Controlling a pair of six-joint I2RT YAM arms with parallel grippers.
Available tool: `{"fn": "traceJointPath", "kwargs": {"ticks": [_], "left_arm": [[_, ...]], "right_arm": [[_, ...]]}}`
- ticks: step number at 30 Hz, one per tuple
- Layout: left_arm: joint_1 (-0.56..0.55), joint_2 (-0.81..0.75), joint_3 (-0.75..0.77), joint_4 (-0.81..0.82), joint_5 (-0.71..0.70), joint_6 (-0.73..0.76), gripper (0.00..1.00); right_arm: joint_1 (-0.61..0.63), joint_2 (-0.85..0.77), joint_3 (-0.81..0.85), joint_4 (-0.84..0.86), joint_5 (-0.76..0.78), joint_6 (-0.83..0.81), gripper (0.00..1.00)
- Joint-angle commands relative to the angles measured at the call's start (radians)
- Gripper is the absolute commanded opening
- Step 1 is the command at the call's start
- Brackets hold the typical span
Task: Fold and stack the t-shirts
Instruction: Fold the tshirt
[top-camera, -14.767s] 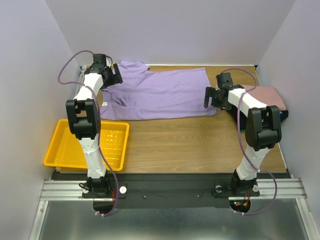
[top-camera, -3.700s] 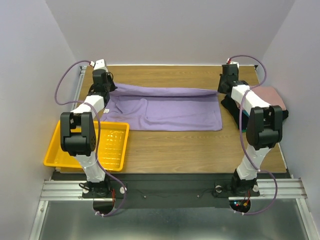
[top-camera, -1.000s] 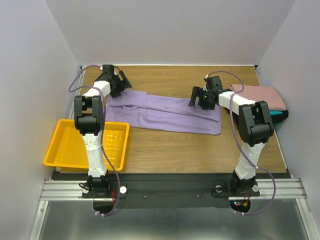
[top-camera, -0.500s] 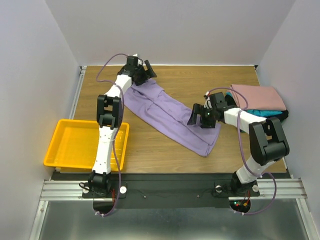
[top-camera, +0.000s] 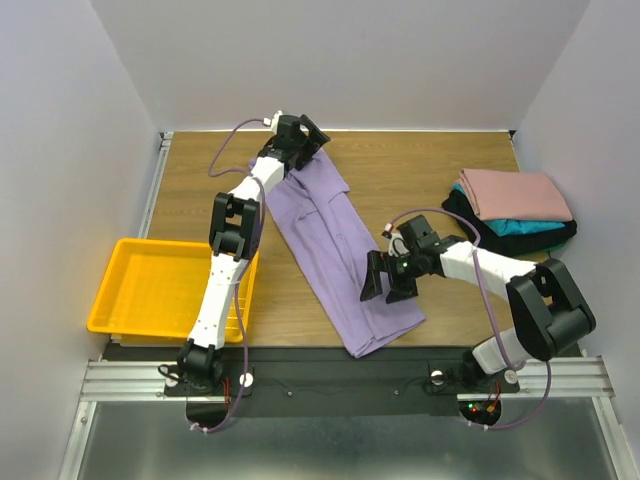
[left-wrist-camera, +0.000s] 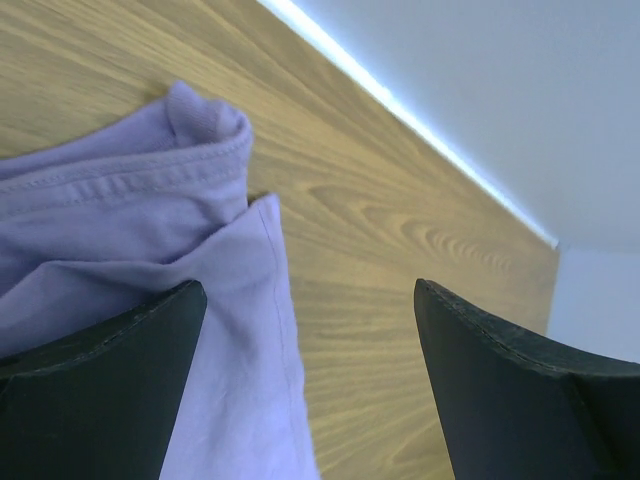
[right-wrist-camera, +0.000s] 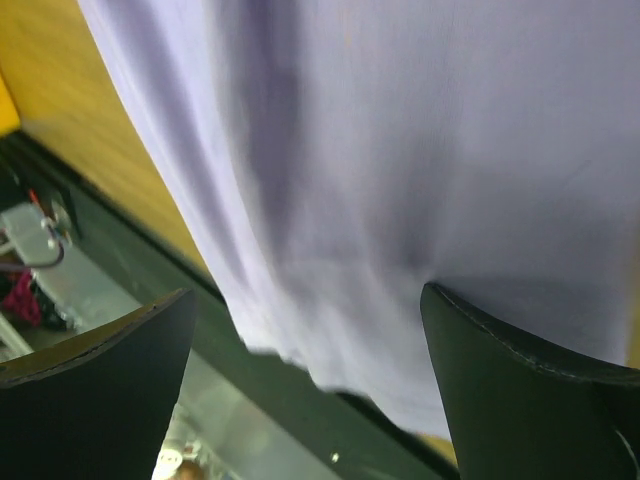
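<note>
The lavender-purple t-shirt (top-camera: 335, 240) lies folded into a long strip running from the far middle of the table to its near edge, where its end hangs over. My left gripper (top-camera: 308, 133) is open at the strip's far end; in the left wrist view the shirt's (left-wrist-camera: 130, 230) hemmed edge lies by the left finger, and the left gripper (left-wrist-camera: 308, 292) holds nothing. My right gripper (top-camera: 385, 288) is open low over the near end, with the cloth (right-wrist-camera: 400, 150) spread under its fingers (right-wrist-camera: 120, 380). Folded pink (top-camera: 515, 193), teal (top-camera: 535, 228) and black (top-camera: 468, 212) t-shirts are stacked at the right.
A yellow tray (top-camera: 125, 315) sits at the table's near left corner. The black front rail (top-camera: 300, 365) runs just below the shirt's overhanging end. The white walls close in behind and on both sides.
The lavender strip has swung from a slant to nearly lengthwise, its near end now over the front edge. My left gripper moved right along the back; my right gripper moved nearer and left.
</note>
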Motion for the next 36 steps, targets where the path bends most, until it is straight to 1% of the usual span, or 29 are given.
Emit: {"fn": "traceJointPath", "kwargs": {"ticks": [1,5,6,8,9,11,13,14,17,19,20,21,22,23,24,25,26,27,29,30,32,33,36], "left_arm": [[0.006,0.045,0.025,0.027,-0.162,-0.140,0.99],[0.003,0.082,0.037,0.199,-0.043,-0.152,0.99],[0.000,0.089,0.040,0.228,0.021,-0.139,0.99],[-0.018,0.086,0.059,0.282,0.061,-0.105,0.99],[-0.023,0.074,0.071,0.276,0.072,-0.056,0.99],[-0.035,0.042,0.061,0.274,0.063,-0.011,0.99],[-0.037,-0.036,0.019,0.291,0.081,0.032,0.99],[-0.037,-0.096,-0.016,0.306,0.083,0.055,0.99],[-0.034,-0.180,-0.036,0.281,0.055,0.134,0.99],[-0.024,-0.259,-0.039,0.247,0.054,0.164,0.99],[-0.020,-0.286,-0.076,0.206,0.046,0.183,0.99],[-0.011,-0.353,-0.110,0.190,0.046,0.191,0.99],[-0.006,-0.389,-0.154,0.184,0.049,0.203,0.99],[-0.001,-0.424,-0.203,0.163,0.046,0.214,0.99],[0.008,-0.487,-0.302,0.150,0.026,0.228,0.99],[0.012,-0.515,-0.349,0.136,0.017,0.239,0.99],[0.017,-0.539,-0.389,0.092,0.005,0.242,0.99],[0.020,-0.572,-0.454,0.072,-0.017,0.257,0.99],[0.026,-0.584,-0.505,-0.007,-0.044,0.280,0.99],[0.028,-0.586,-0.510,-0.041,-0.060,0.286,0.99],[0.034,-0.577,-0.519,-0.101,-0.081,0.306,0.99],[0.035,-0.560,-0.524,-0.120,-0.104,0.306,0.99],[0.054,-0.499,-0.500,-0.169,-0.110,0.305,0.99]], "right_arm": [[0.049,-0.046,-0.061,-0.106,-0.033,0.048,1.00],[0.092,-0.081,-0.092,-0.091,-0.006,0.081,1.00],[0.101,-0.088,-0.086,-0.082,0.000,0.087,1.00],[0.104,-0.111,-0.061,-0.083,0.022,0.086,1.00],[0.107,-0.118,-0.026,-0.080,0.023,0.078,1.00],[0.112,-0.131,0.012,-0.082,0.020,0.068,1.00],[0.112,-0.136,0.064,-0.083,0.048,0.052,1.00],[0.112,-0.136,0.083,-0.083,0.095,0.046,1.00],[0.113,-0.112,0.176,-0.083,0.196,0.034,1.00],[0.112,-0.055,0.234,-0.085,0.249,0.028,1.00],[0.112,-0.029,0.300,-0.083,0.304,0.026,1.00],[0.110,0.030,0.331,-0.083,0.325,0.023,1.00],[0.110,0.060,0.359,-0.083,0.347,0.013,1.00],[0.110,0.100,0.395,-0.083,0.406,0.009,1.00],[0.110,0.162,0.458,-0.083,0.439,-0.003,1.00],[0.109,0.202,0.495,-0.083,0.492,-0.009,1.00],[0.109,0.241,0.529,-0.085,0.508,-0.014,1.00],[0.105,0.273,0.599,-0.085,0.516,-0.029,1.00],[0.104,0.374,0.662,-0.086,0.499,-0.040,1.00],[0.104,0.408,0.722,-0.090,0.490,-0.053,1.00],[0.102,0.483,0.771,-0.088,0.473,-0.064,1.00],[0.104,0.500,0.790,-0.088,0.470,-0.070,1.00],[0.102,0.560,0.830,-0.090,0.467,-0.100,1.00]]}}
